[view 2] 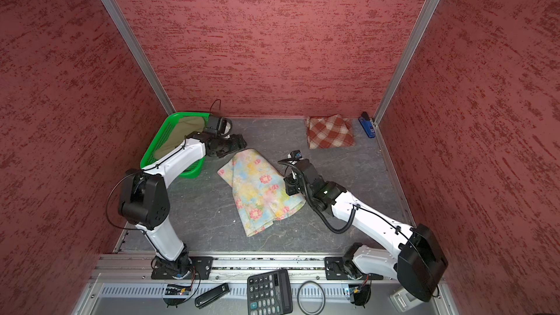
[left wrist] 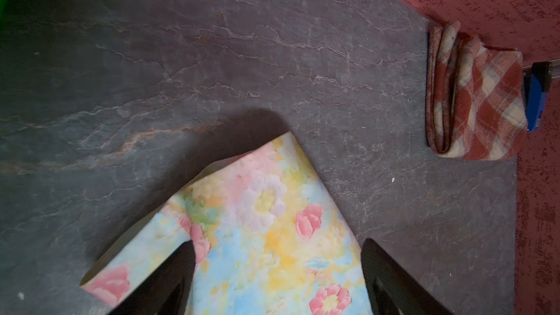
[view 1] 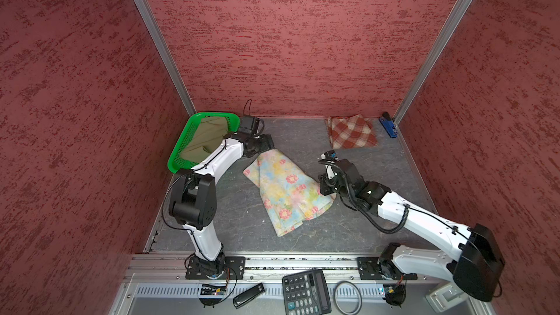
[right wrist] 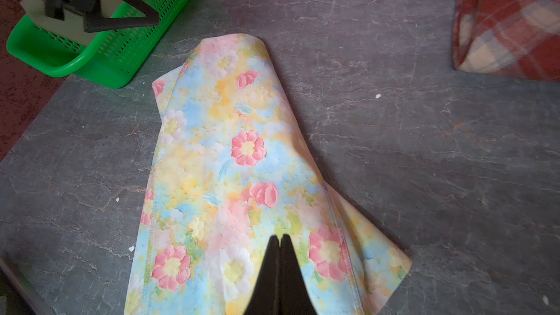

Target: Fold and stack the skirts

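Your right gripper (right wrist: 279,237) is squeezed shut with its tips well above the flowery skirt (right wrist: 230,159) lying under and ahead of it, so open it, lower it to pinch the cloth, and let the wide-open left gripper (left wrist: 278,241) pinch its own corner.

- Beyond the floral skirt (view 1: 285,189), the left arm (view 1: 221,156) covers part of the olive skirt (view 1: 206,134).
- The right gripper (right wrist: 280,237), closed, doesn't pinch the floral skirt.
- The plaid skirt (right wrist: 512,19), apart from it, is cut off at the edge.
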You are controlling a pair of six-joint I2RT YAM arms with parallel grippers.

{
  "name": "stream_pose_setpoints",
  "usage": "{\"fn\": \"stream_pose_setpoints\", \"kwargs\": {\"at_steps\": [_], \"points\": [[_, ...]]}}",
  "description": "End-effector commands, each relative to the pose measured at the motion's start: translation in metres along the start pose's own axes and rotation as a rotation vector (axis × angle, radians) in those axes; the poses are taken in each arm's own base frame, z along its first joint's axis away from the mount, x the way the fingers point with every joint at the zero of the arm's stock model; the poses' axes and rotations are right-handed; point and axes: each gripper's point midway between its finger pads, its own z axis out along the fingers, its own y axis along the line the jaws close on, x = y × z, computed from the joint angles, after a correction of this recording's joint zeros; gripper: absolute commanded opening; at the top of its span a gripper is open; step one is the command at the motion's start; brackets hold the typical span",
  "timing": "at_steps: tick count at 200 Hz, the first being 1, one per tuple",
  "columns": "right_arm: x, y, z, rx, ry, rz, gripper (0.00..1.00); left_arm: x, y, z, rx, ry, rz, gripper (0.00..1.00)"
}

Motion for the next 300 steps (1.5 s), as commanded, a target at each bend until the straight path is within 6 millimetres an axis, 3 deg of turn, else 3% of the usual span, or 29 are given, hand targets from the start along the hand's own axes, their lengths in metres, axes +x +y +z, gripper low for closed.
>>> {"fn": "stream_pose_setpoints", "kwargs": {"at_steps": [1,42,56,63,87,99,116,136,161,202,246,300], "points": [[0.001,0.0,0.002,-0.014,-0.011,-0.001,0.0,-0.001,0.002,0.025,-0.026,0.023,0.035,0.86],[0.016,-0.002,0.008,-0.018,0.025,0.017,0.0,0.008,0.027,0.058,-0.162,0.054,0.071,0.85],[0.019,-0.003,0.008,-0.014,0.031,0.022,0.0,0.013,0.03,0.067,-0.173,0.066,0.073,0.78],[0.021,-0.005,0.009,-0.01,0.035,0.024,0.0,0.016,0.03,0.073,-0.17,0.071,0.074,0.65],[0.027,-0.01,0.009,0.012,0.048,0.024,0.0,0.013,0.024,0.079,-0.143,0.066,0.067,0.0],[0.031,-0.014,0.009,0.029,0.056,0.019,0.0,0.004,0.014,0.071,-0.117,0.035,0.068,0.0],[0.037,-0.017,0.008,0.041,0.069,0.018,0.08,-0.011,-0.003,0.05,-0.077,-0.012,0.07,0.0],[0.047,-0.017,0.01,0.029,0.097,0.024,0.27,-0.023,-0.02,0.022,-0.057,-0.065,0.09,0.0],[0.066,-0.02,0.016,0.023,0.144,0.042,0.51,-0.025,-0.03,0.001,-0.043,-0.1,0.107,0.0],[0.086,-0.017,0.015,-0.01,0.19,0.136,0.67,-0.018,-0.037,-0.017,-0.034,-0.118,0.119,0.0],[0.102,-0.021,0.02,-0.02,0.17,0.312,0.71,-0.017,-0.048,-0.031,-0.02,-0.14,0.131,0.0],[0.097,-0.025,0.041,-0.02,0.115,0.493,0.69,-0.007,-0.047,-0.029,-0.027,-0.116,0.142,0.0]]}}
